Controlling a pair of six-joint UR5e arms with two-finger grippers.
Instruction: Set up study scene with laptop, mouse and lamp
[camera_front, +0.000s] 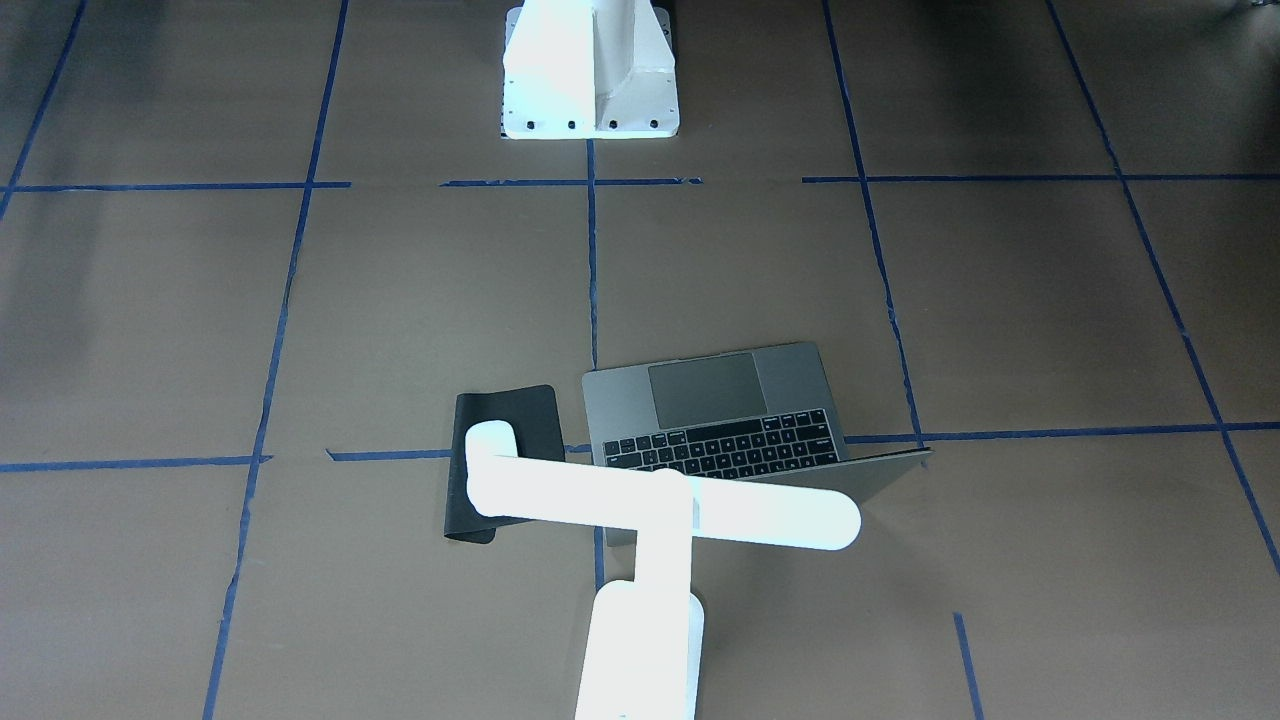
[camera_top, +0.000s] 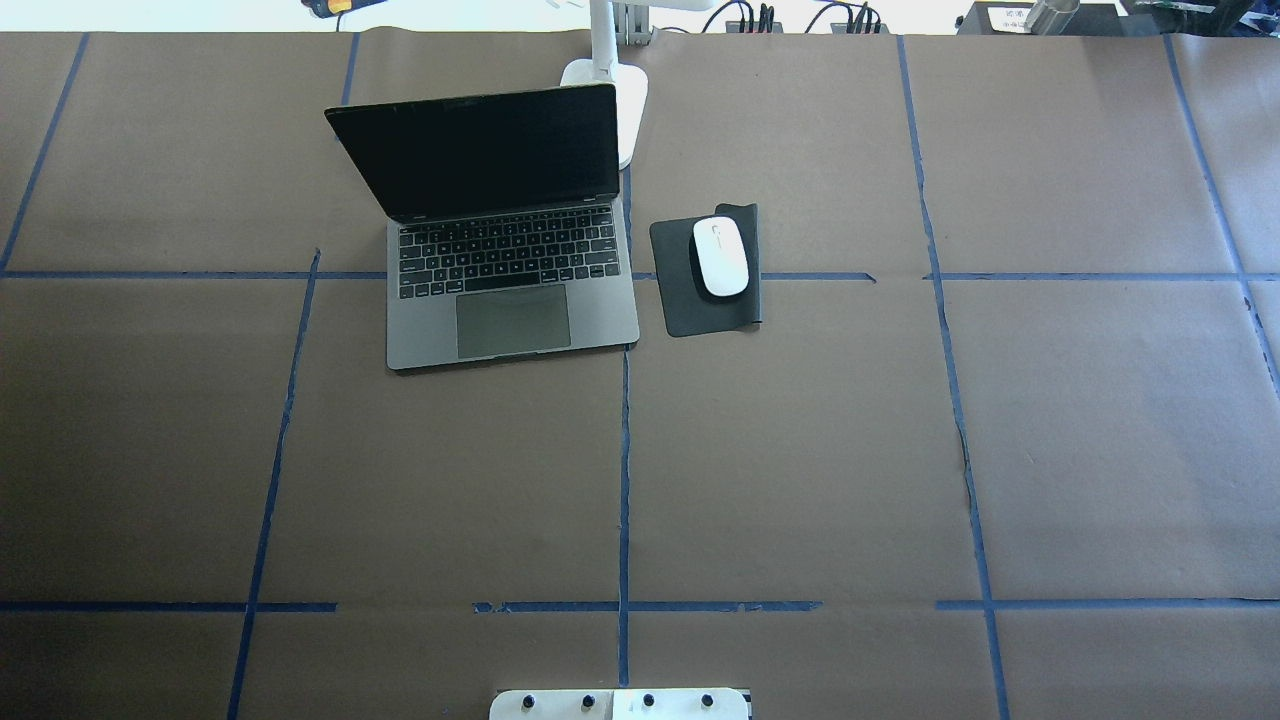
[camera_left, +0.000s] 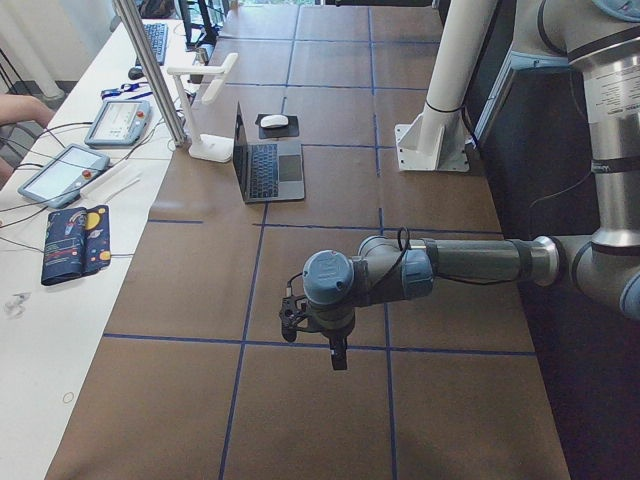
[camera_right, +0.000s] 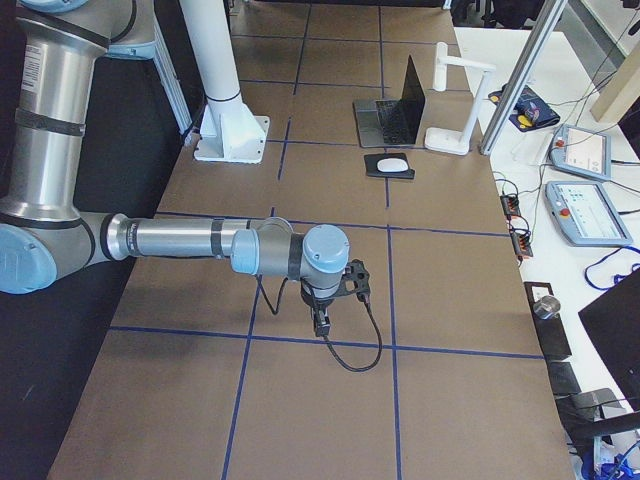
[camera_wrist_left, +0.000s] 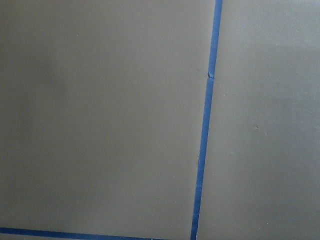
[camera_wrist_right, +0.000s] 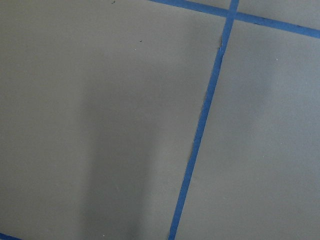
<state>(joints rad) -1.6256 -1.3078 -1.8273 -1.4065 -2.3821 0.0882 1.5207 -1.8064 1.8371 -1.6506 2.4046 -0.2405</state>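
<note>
**A:** Which step is this?

**B:** The last one, I'd judge. On the worktop (camera_top: 800, 480) the left arm (camera_left: 440, 262) and the right arm (camera_right: 190, 240) each hang low over bare paper, one at each end, well apart from everything. The laptop (camera_top: 500, 270) stands open with its keys toward the robot. The lamp (camera_front: 660, 515) rises just behind the screen, its bar head above the lid. A black pad (camera_top: 680, 310) lies just beside the laptop on the robot's right, and the mouse (camera_top: 720, 256) rests on it.

**A:** So what would the next move call for?

**B:** Little, I think. All three things look placed. At most one could be straightened, and that would mean a long reach in from an end.

**A:** And the fingers?

**B:** The left fingers (camera_left: 338, 358) and the right fingers (camera_right: 321, 322) show only from the side, small and dark. I cannot tell how far apart either pair stands. Neither touches anything I can see, and both wrist cameras show only paper and blue tape.
</note>
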